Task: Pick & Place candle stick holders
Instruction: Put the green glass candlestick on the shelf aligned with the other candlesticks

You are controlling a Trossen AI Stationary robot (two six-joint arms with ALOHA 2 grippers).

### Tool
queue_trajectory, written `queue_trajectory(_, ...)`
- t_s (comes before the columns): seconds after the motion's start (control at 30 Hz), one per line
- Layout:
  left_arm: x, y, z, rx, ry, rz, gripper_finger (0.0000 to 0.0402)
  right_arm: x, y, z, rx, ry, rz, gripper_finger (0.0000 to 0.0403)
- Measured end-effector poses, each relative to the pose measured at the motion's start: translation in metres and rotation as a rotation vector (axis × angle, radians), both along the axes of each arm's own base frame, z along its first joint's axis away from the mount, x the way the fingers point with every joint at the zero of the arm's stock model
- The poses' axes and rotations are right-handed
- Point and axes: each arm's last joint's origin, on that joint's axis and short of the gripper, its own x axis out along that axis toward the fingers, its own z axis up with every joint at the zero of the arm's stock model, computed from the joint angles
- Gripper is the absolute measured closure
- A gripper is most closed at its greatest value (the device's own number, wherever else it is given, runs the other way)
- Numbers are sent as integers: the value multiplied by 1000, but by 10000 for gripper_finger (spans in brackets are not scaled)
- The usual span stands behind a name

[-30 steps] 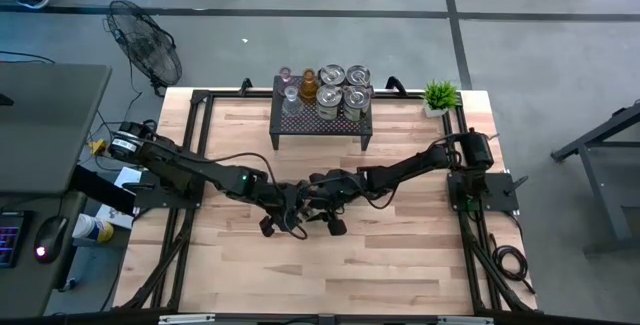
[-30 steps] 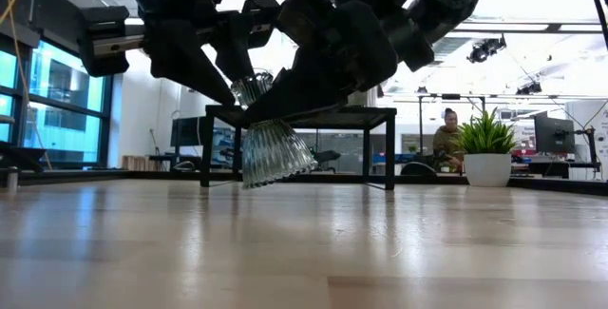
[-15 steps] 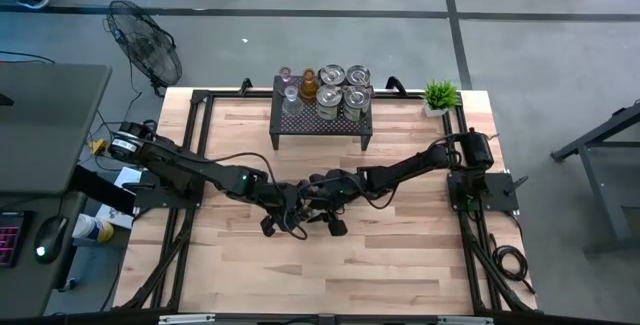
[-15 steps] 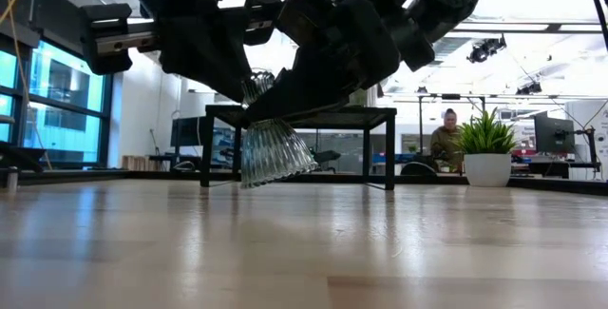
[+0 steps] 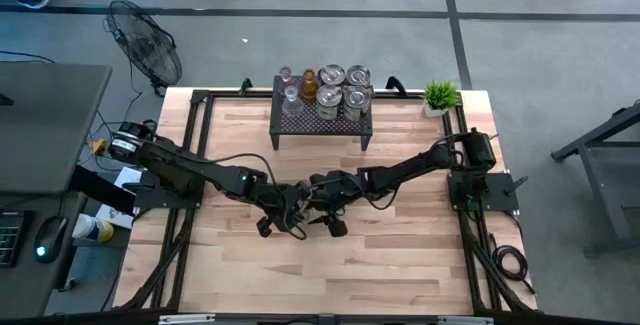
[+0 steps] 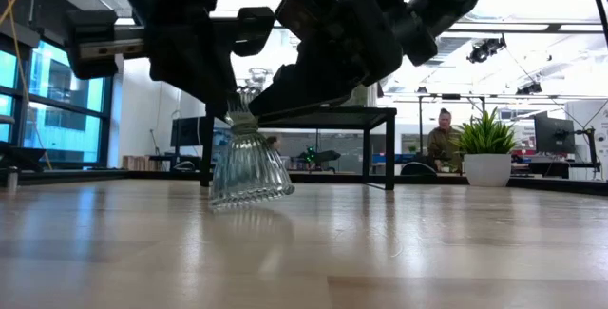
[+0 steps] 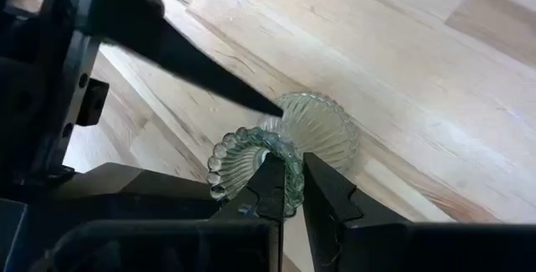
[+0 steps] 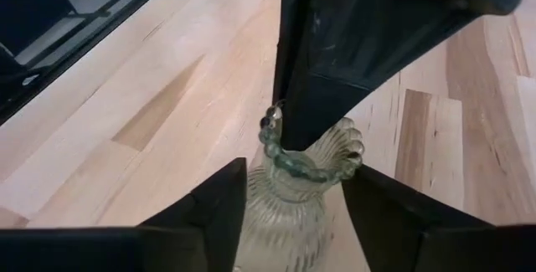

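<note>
- The ribbed glass holder (image 6: 249, 162) went from tilted above the desk (image 6: 399, 252) to upright, resting on it.
- The left gripper (image 7: 287, 190) pinched its rim; the right gripper (image 8: 289, 201) opened.

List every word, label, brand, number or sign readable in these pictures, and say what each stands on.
No text can be read in any of the four views.
The ribbed clear glass candle stick holder on the light wooden table bears no label.
The left gripper, pinching its beaded rim, and the right gripper, open around its neck, show no markings.
The holders on the black metal rack are too small to tell.
</note>
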Motion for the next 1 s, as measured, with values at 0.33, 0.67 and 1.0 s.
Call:
queue_trajectory(0.33, 1, 1, 1, 6, -10, 19, 387, -9, -2, -10, 24, 175, -28, 177)
queue_trajectory(0.67, 2, 2, 5, 17, 0, 111, 387, -31, -9, 11, -55, 319, -137, 176)
queue_trajectory(1.0, 6, 4, 40, 50, 89, 253, 387, -68, -17, 10, -108, 340, -301, 176)
